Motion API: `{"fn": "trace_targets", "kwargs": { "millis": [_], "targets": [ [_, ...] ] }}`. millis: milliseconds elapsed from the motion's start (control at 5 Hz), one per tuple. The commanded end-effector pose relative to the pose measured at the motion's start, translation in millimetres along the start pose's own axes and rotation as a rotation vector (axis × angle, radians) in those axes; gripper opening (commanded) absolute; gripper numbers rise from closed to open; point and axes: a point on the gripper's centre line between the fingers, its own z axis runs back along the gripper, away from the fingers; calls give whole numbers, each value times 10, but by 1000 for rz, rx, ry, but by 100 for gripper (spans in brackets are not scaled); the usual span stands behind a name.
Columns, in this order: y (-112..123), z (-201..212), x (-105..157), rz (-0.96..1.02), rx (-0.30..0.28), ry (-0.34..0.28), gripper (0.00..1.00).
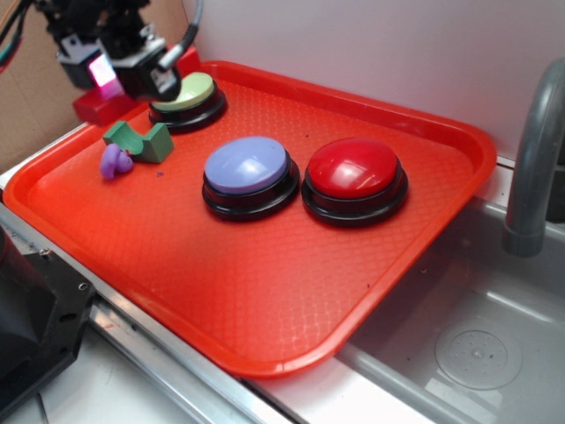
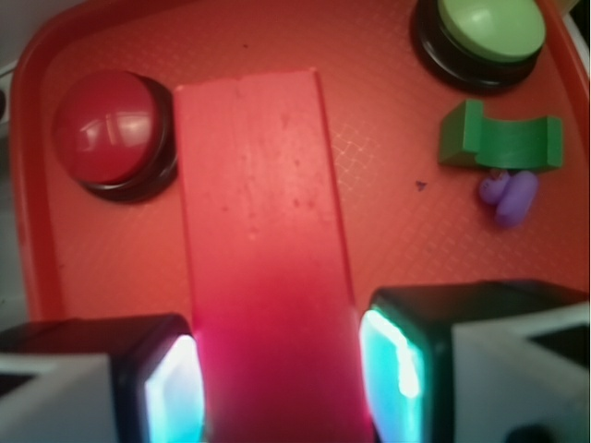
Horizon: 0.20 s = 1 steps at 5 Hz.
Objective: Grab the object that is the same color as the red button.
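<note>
- The gripper [image 2: 277, 369] has its pads pressed against both long sides of the red block [image 2: 263, 240], which sticks out ahead of it above the tray [image 1: 265, 291].
- Only the block's near end is pinched; it could pivot or slip, I reckon.
- A drop might land near the red button [image 2: 111, 134], ahead to the left.

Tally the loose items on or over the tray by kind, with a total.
Dome buttons: 3 (red button, lilac button, pale green button)
Blocks: 2 (red block in the claw, green notched block)
Purple lumpy piece: 1
Total: 6
</note>
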Motion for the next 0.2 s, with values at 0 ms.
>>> {"fn": "trace_targets", "kwargs": {
  "millis": [0],
  "targets": [
    [-111, 127, 63, -80, -30, -5, 0]
  ]
}}
